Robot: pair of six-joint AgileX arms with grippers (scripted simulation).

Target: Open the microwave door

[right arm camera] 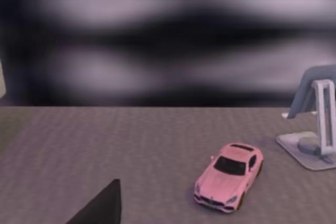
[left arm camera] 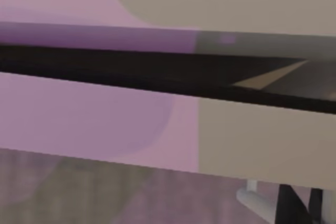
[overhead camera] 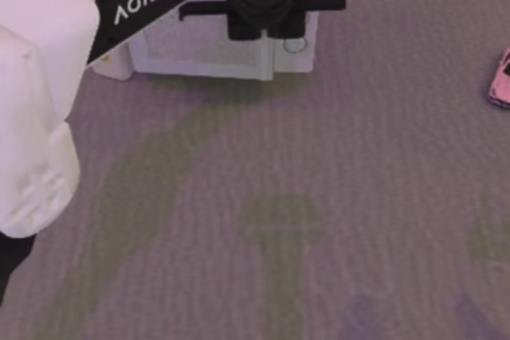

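Note:
The white microwave [overhead camera: 296, 61] stands at the table's far edge, left of the middle. Its door [overhead camera: 199, 47], with a grey mesh window, faces the near side. One round knob [overhead camera: 295, 44] shows on the panel to the door's right. My left arm reaches in from the left, and its black gripper [overhead camera: 263, 31] hangs over the microwave's front, near the door's right edge. In the left wrist view the microwave [left arm camera: 262, 145] fills the picture, with a dark band across it. A pale bar [left arm camera: 257, 202] lies beside the left gripper [left arm camera: 296, 209]. My right gripper [right arm camera: 102, 208] is out of the top view.
A pink toy car [overhead camera: 502, 77] sits at the table's right edge, and the right wrist view shows that pink toy car [right arm camera: 229, 176] too. A grey stand [right arm camera: 315, 129] is beside it. The mat [overhead camera: 279, 220] stretches from the microwave to the near edge.

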